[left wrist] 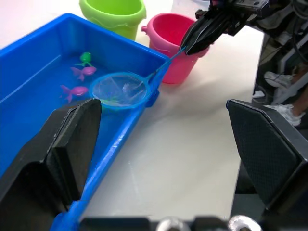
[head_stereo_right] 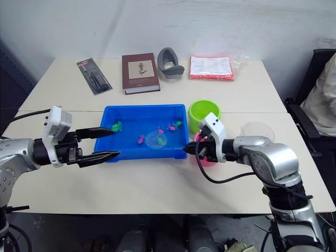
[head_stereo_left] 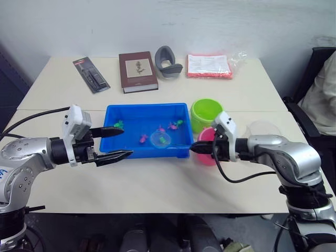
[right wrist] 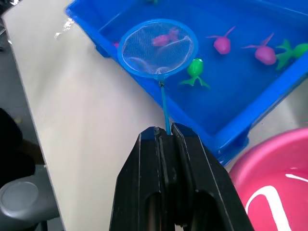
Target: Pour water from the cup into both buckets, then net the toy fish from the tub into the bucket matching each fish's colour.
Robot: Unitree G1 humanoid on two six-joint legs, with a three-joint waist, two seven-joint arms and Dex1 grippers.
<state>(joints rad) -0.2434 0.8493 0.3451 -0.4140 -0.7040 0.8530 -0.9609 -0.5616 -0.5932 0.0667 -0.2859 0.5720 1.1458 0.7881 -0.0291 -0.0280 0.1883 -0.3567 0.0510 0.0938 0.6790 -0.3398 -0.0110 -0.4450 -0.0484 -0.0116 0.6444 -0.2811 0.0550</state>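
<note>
The blue tub (head_stereo_left: pixel 147 113) holds water and several small green and pink toy fish (right wrist: pixel 194 71). My right gripper (head_stereo_left: pixel 193 148) is shut on the thin handle of the net, whose round blue hoop (right wrist: pixel 158 47) lies low over the tub's front right part. A pink fish (right wrist: pixel 166 38) shows through the mesh. The lime green bucket (head_stereo_left: pixel 206 113) and pink bucket (head_stereo_left: pixel 206 152) stand just right of the tub. The clear cup (head_stereo_left: pixel 261 128) is behind my right arm. My left gripper (head_stereo_left: pixel 126 142) hangs open at the tub's front left corner, holding nothing.
At the back of the table lie a black package (head_stereo_left: pixel 91 74), a brown book (head_stereo_left: pixel 137 71), a grey curved object (head_stereo_left: pixel 167 62) and a pink packet (head_stereo_left: pixel 209 65). A person sits by the table's right end (head_stereo_left: pixel 323 89). Bare tabletop lies in front of the tub.
</note>
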